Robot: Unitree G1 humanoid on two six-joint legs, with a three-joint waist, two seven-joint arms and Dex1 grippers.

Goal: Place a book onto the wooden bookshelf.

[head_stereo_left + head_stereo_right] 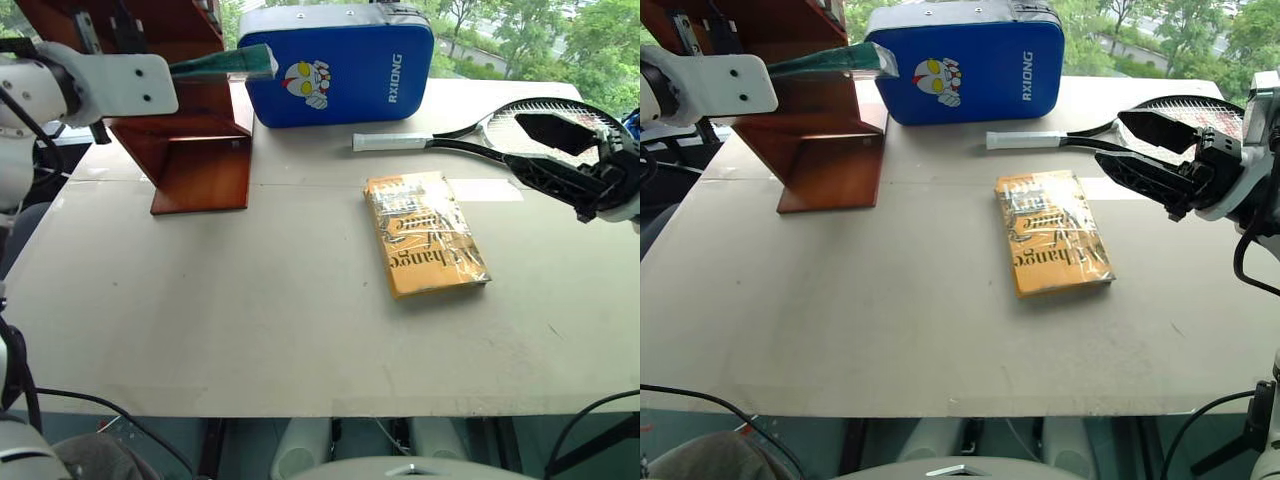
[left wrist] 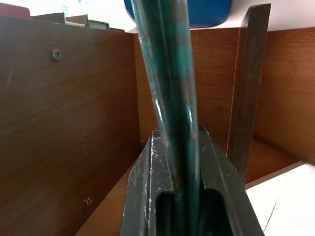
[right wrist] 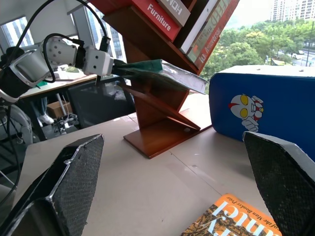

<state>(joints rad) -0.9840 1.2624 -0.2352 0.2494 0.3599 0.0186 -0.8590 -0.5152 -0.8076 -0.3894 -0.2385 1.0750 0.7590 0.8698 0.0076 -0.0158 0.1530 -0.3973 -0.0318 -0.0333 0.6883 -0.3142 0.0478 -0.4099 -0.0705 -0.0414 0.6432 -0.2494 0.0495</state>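
- Left eye view: left gripper [image 3: 104, 69] is clamped on one end of the large thin teal-green book in shiny clear plastic wrap [image 1: 225, 64], holding it off the table, roughly level, free end pointing toward the blue case.
- The book is in the air at the reddish-brown polished wooden bookshelf with slanted side panels [image 1: 195, 150], in front of its slanted boards; whether it touches a board, cannot tell.
- Left wrist view: book edge [image 2: 170, 98] runs straight out from between the two black fingers [image 2: 142, 182], pinched tight, wooden panels on both sides.
- Right wrist view: several books stand leaning in the upper part of the shelf, one with a red spine [image 3: 160, 14].
- Right gripper [image 1: 1140, 145] is raised above the table's right side, fingers spread wide apart, nothing between them.
- Smaller yellow-orange wrapped book [image 1: 424, 232] lies flat on the grey table [image 1: 250, 320], mid-right.
- Blue padded case with cartoon print [image 1: 340, 65] stands at the far edge, just beside the bookshelf.
- Black tennis racket with white grip [image 1: 400, 142] lies beyond the yellow-orange book, under the right gripper.
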